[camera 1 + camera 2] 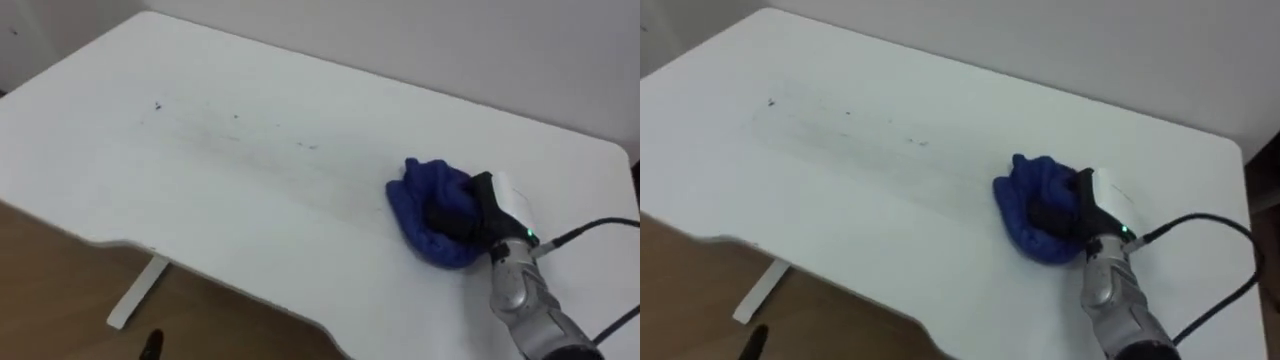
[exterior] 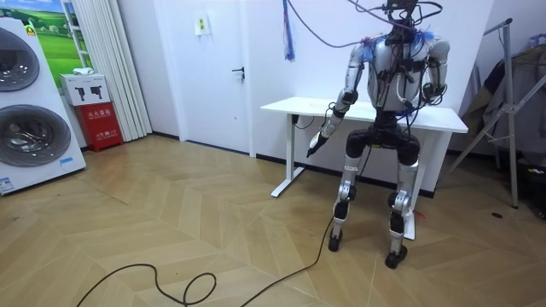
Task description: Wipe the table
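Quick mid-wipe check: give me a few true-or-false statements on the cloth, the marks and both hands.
1. The right hand grips the blue cloth on the white table. True.
2. The cloth covers the dark marks. False: the marks lie bare, well to the cloth's left.
3. The left hand rests on the tabletop. False: it hangs at the robot's side, below the table's edge.
4. The robot stands at the table, facing it. True.
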You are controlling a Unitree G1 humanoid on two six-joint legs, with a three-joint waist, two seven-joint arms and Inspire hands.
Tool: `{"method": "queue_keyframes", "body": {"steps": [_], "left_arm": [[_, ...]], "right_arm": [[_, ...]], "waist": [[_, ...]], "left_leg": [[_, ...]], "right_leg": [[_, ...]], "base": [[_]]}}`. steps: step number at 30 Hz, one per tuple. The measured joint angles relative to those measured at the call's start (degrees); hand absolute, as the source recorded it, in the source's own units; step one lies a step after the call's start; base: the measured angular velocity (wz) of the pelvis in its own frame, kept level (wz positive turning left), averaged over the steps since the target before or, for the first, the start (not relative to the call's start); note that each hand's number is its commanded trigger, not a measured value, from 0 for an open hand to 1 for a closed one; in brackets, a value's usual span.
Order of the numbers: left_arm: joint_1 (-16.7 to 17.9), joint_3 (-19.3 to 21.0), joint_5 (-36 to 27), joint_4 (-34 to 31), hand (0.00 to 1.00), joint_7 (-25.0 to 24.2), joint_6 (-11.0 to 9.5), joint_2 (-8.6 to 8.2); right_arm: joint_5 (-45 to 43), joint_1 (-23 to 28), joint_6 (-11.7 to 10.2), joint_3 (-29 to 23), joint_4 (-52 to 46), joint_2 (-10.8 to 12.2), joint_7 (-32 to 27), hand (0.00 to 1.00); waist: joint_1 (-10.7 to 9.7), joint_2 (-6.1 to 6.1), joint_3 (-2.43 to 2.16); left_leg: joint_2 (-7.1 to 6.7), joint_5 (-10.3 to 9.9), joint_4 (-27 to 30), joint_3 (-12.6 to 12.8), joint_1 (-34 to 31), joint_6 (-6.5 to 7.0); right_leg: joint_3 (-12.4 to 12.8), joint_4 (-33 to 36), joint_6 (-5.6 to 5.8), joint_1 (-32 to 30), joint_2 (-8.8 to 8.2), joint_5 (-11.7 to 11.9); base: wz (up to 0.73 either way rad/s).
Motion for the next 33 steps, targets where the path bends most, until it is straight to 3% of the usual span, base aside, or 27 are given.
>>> {"method": "queue_keyframes", "body": {"steps": [3,12,17,21,24,26,28,31,33], "left_arm": [[0.7,0.0,0.0,0.1,0.0,0.0,-1.2,-0.15],[5.7,1.6,1.2,0.0,0.0,-1.1,-1.2,-0.12],[5.7,2.1,1.2,-0.1,0.0,-2.9,-1.3,-0.15],[5.2,1.9,1.1,-0.1,0.0,-3.5,-1.4,-0.2],[4.5,2.0,1.1,-0.5,0.0,-4.0,-2.3,-0.22],[4.3,2.0,0.6,-1.0,0.0,-4.0,-2.9,-0.1],[2.8,2.3,0.6,-1.1,0.0,-4.1,-3.6,-0.15],[1.8,2.6,0.5,-1.2,0.0,-4.6,-5.1,-0.16],[1.4,2.6,0.5,-1.2,0.0,-5.4,-5.9,-0.22]], "right_arm": [[-3.6,1.8,0.1,0.0,-1.9,-0.1,0.0,0.0],[-8.3,3.7,1.2,-0.1,-5.9,-0.2,2.5,0.0],[-11.5,6.6,1.7,-0.2,-12.7,-0.3,4.1,0.0],[-12.8,7.3,1.7,-0.2,-17.7,-0.5,4.7,0.0],[-12.8,8.3,1.6,-0.3,-22.5,-1.1,4.7,0.0],[-12.8,8.4,0.9,-0.3,-25.0,-1.1,4.6,0.0],[-12.6,8.4,-1.1,-2.0,-27.0,-1.1,4.4,0.0],[-12.5,8.4,-1.4,-4.1,-29.8,-1.5,4.3,0.0],[-12.5,9.1,-2.5,-7.4,-32.9,-1.8,4.2,0.0]], "waist": [[0.0,-0.54,0.26],[0.2,-0.88,0.47],[-0.6,-0.69,0.55],[-2.9,-0.12,0.91],[-3.4,0.57,1.13],[-4.6,0.61,1.11],[-5.6,0.35,0.96],[-6.6,0.13,0.71],[-8.1,-0.29,0.33]], "left_leg": [[0.04,-0.3,-0.1,1.1,0.9,0.09],[0.06,-1.2,-0.8,3.0,3.3,0.45],[0.17,-1.3,-0.8,3.9,3.0,0.45],[0.17,-1.3,-0.9,4.4,3.1,0.45],[0.2,-1.3,-0.9,5.7,3.2,0.46],[0.2,-1.3,-1.0,6.1,3.1,0.46],[0.19,-1.3,-1.0,6.1,2.9,0.47],[0.19,-1.3,-1.0,6.4,2.8,0.47],[0.19,-1.3,-1.0,6.5,2.9,0.47]], "right_leg": [[1.1,-0.1,0.1,0.0,0.02,0.0],[2.3,-0.1,0.36,0.8,-0.04,0.0],[2.9,-0.1,0.44,0.1,-0.04,0.1],[3.5,0.0,0.47,-0.1,-0.02,0.1],[4.8,0.6,0.52,-1.1,-0.02,0.0],[5.2,0.7,0.52,-1.5,-0.01,0.0],[5.3,0.7,0.52,-1.9,0.0,0.1],[5.5,0.7,0.52,-2.0,0.01,0.1],[5.7,0.8,0.52,-2.1,0.01,0.1]], "base": [[-0.19],[-0.11],[-0.08],[-0.08],[-0.19],[-0.12],[0.0],[-0.05],[-0.04]]}}
